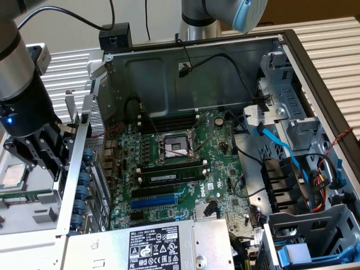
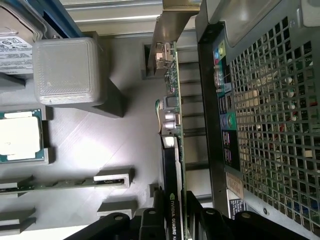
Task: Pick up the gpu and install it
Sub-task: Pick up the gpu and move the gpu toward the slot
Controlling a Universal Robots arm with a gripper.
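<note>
The gripper [image 2: 175, 216] stands over the gpu [image 2: 171, 185], its jaws closed against the card's two faces, black cooler on one side and bare green board on the other; it looks clamped. The card stands on edge in the grey parts tray [image 2: 100, 150], its long axis running straight ahead of the gripper to the silver bracket [image 2: 170, 30] at the far end. The computer case's mesh rear panel [image 2: 265, 125] sits just beside the board side. I judge the card light, stiff and fragile: best squeezed at the cooler, clear of the ports and edge contacts
</note>
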